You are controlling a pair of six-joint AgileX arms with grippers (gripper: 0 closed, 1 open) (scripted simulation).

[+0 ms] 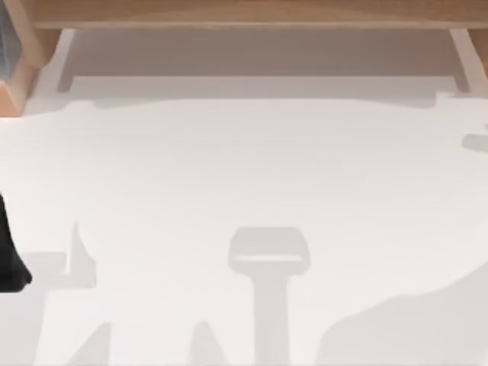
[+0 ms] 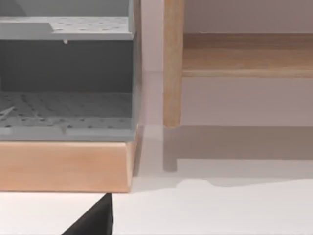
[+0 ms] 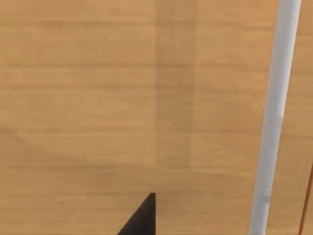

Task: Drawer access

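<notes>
Top view shows a pale tabletop [image 1: 252,175] with a wooden cabinet edge [image 1: 244,14] running along the upper border of the frame and a wooden corner with a grey interior at the upper left. A dark part of the left arm [image 1: 9,252] sits at the left edge, low in the frame.

Right wrist view looks straight onto a wooden panel [image 3: 98,98], probably the drawer front, with a pale bar handle [image 3: 274,117] running from the upper right of the frame to the lower right. A dark tip of the right hand [image 3: 142,218] points up from the lower centre, left of the handle and apart from it. How far open this hand is cannot be told, and it appears to hold nothing.

Left wrist view shows a grey perforated shelf unit [image 2: 63,112] on a wooden base [image 2: 63,166] at the left of the frame, with a wooden upright [image 2: 172,63] beside it. A dark tip of the left hand [image 2: 95,220] shows at the lower edge, and its opening cannot be told.

The main risk appears to be a misaligned grasp: the right hand sits off to one side of the handle, so closing there could miss the bar or press into the panel. A glancing hold could slip when pulling.
</notes>
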